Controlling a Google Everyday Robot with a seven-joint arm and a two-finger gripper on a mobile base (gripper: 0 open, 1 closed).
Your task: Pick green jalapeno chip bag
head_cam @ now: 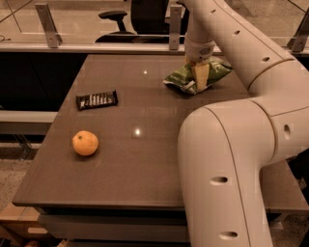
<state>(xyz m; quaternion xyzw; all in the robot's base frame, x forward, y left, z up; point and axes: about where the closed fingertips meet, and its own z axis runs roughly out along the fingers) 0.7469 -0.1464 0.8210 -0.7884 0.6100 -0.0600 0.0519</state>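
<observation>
The green jalapeno chip bag [179, 77] is a crumpled shiny green foil bag lying on the brown table [145, 169] at the far right. My gripper [201, 81] comes straight down from above and is right on the middle of the bag, its yellowish tip covering part of it. The bag looks to be resting on the table top. Part of the bag is hidden behind the gripper.
A flat black candy bar wrapper [97, 100] lies at the table's left middle. An orange [85, 143] sits at the near left. My white arm [231, 159] fills the right foreground. An office chair [137, 14] and metal posts [47, 18] stand behind the table.
</observation>
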